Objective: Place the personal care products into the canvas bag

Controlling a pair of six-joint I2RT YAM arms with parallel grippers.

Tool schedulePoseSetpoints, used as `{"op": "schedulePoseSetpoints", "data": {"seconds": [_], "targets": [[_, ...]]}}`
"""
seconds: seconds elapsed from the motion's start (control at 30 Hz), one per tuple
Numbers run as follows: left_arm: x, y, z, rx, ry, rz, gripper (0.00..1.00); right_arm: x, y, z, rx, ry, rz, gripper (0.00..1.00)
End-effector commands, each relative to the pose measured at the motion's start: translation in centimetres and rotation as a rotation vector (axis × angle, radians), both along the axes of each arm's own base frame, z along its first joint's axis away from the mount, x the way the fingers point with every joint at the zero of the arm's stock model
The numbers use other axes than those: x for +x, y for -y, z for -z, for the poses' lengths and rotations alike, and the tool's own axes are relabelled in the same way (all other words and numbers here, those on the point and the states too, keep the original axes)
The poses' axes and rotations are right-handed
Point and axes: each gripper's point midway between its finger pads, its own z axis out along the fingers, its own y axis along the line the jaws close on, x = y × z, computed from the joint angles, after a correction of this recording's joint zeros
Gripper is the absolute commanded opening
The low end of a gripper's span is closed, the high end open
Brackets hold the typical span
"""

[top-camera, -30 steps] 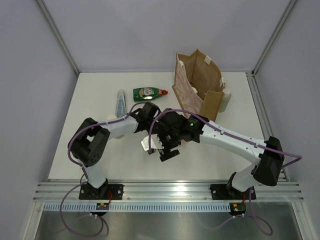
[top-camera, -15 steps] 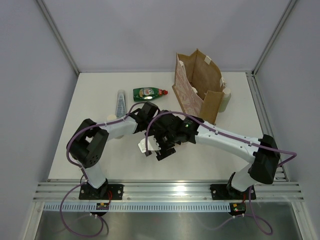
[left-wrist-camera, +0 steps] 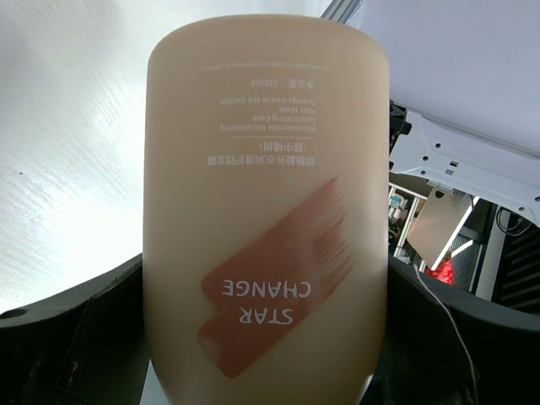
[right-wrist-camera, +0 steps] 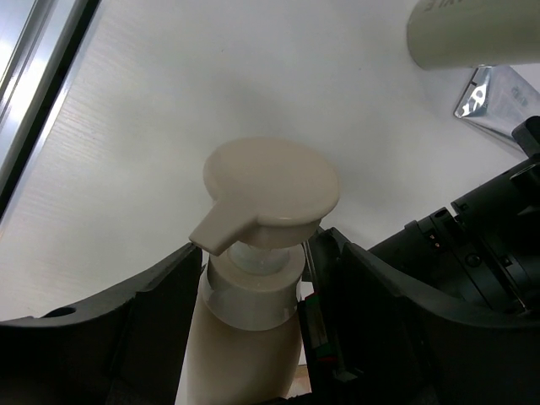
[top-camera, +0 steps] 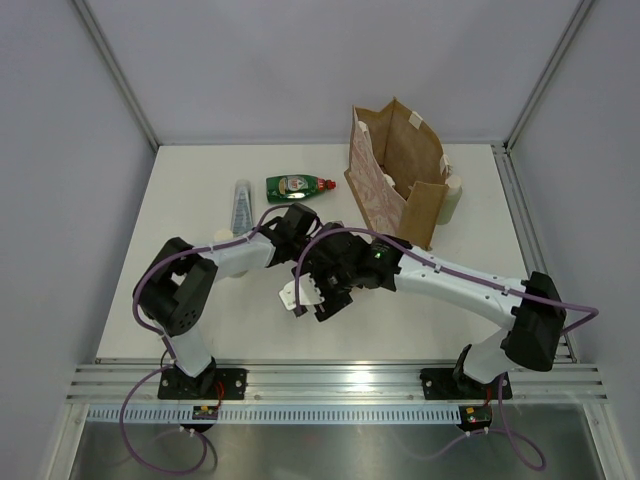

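Slid slightly toward 8 o'clock: smooth beige pump bottle (left-wrist-camera: 266, 253), left fingers (left-wrist-camera: 67, 337) clamped on its rounded body, right fingers (right-wrist-camera: 152, 329) gripping its collar below the disc-shaped head.

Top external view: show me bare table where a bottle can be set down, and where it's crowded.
Free: the table left of the silvery tube; the near strip under the right arm; the patch between arm and canvas bag. Crowded: centre, around the beige pump bottle.
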Motion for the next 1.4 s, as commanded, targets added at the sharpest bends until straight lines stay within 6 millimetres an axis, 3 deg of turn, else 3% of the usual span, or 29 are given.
{"op": "schedulePoseSetpoints", "data": {"seconds": [0.0,0.23,0.6,0.87,1.1,1.17,1.23,1.37], "targets": [[0.0,0.7,-8.1,-0.225,0.083,0.081,0.00,-1.0,3.5,1.4,-0.133,-0.017,0.038,0.75],[0.9,0.8,-8.3,-0.221,0.080,0.055,0.00,-2.2,4.0,1.3,-0.133,-0.049,0.025,0.76],[0.6,0.6,-8.8,-0.229,0.075,0.053,0.01,-2.4,4.3,1.9,-0.119,-0.066,0.069,0.75],[0.0,0.3,-9.5,-0.246,0.063,0.047,0.03,-0.4,3.5,3.6,-0.113,-0.045,0.222,0.74],[-0.3,0.0,-9.2,-0.242,0.047,0.051,0.05,1.3,3.4,4.0,-0.056,0.003,0.331,0.73],[-0.4,-0.1,-9.1,-0.242,0.046,0.053,0.05,1.3,3.7,4.2,-0.060,0.010,0.333,0.67],[-0.3,-0.3,-8.7,-0.235,0.036,0.046,0.05,1.2,3.8,4.4,-0.056,0.012,0.333,0.51],[-0.1,-0.9,-8.1,-0.225,0.023,0.033,0.10,1.4,4.0,4.3,-0.044,0.024,0.340,0.36]]}}
